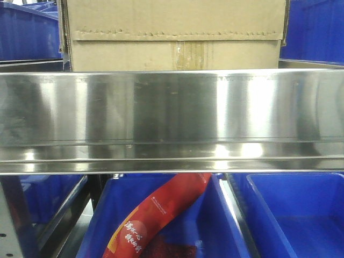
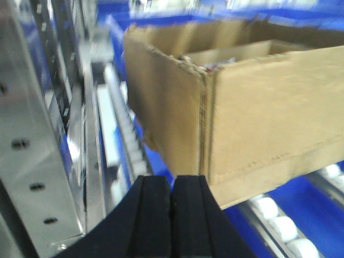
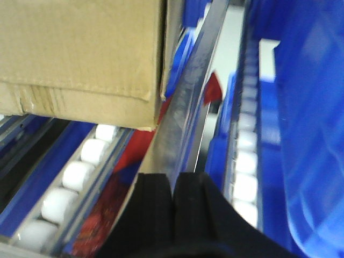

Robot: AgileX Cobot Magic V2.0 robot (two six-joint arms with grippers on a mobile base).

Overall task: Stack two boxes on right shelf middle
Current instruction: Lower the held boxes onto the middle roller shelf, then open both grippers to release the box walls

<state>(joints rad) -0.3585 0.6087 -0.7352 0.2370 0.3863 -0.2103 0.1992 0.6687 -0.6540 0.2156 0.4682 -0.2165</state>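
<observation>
Warehouse: steel racking (image 1: 172,107), blue bins (image 1: 290,215)

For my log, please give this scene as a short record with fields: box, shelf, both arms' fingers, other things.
box: brown cardboard box, behind the shelf lip, taped at centre
shelf: shiny steel shelf, wider than the box
left fingers: left gripper shut, empty, near the box corner
right fingers: right gripper shut, empty, below the box
other: blue bins, white rollers

The box (image 1: 177,35) is showing plain brown with a yellowed tape strip. The shelf (image 1: 172,121) is gleaming mirror-silver, the bins (image 1: 293,215) are showing blue.
</observation>
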